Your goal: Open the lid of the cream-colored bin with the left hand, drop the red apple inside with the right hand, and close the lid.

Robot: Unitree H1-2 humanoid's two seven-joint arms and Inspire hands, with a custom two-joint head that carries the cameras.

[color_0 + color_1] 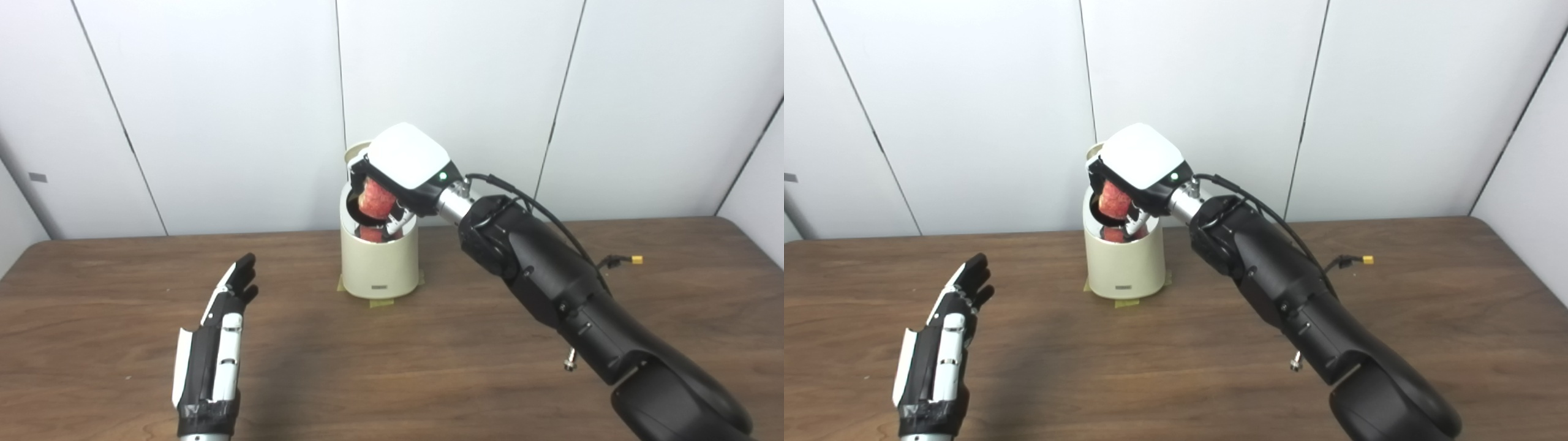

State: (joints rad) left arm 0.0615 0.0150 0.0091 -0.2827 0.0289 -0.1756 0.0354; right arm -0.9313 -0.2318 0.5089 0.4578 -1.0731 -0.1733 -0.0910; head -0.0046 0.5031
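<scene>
The cream-colored bin (380,263) stands upright on the wooden desk (429,367), toward the desk's twelve o'clock side, with patches of yellowish tape (381,302) showing at its base. Its lid (354,153) is raised, visible behind the opening at the bin's eleven o'clock. The right hand (401,174) is positioned directly over the open mouth of the bin, its white back plate facing up. Its fingers (397,225) are curled around the red apple (375,200), which is held just above the rim. A red patch shows inside the bin below it; I cannot tell whether it is a reflection. The left hand (214,349) is well apart from the bin, at its seven o'clock, above the desk. Its fingers (242,278) are extended and close together, holding nothing, pointing toward twelve o'clock.
</scene>
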